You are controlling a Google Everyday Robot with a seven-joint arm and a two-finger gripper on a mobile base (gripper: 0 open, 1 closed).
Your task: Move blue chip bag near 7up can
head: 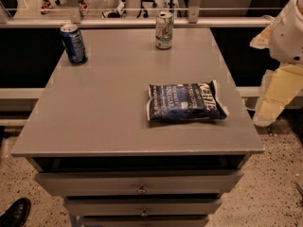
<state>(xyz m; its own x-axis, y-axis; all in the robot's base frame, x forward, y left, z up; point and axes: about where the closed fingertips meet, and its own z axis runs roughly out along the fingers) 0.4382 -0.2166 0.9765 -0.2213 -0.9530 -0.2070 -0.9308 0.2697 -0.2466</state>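
Observation:
The blue chip bag (184, 101) lies flat on the right front part of the grey table top (109, 103), with its white lettering facing up. The 7up can (164, 30) stands upright at the back edge, a little right of centre, well behind the bag. My gripper (272, 103) hangs off the table's right side, beyond the edge and to the right of the bag. It touches nothing and holds nothing that I can see. The white arm (293, 30) rises above it at the upper right.
A dark blue can (73, 43) stands upright at the back left corner. The table is a drawer cabinet with drawers (141, 186) below the front edge. A glass rail runs behind it. A dark shoe (15, 213) is on the floor at bottom left.

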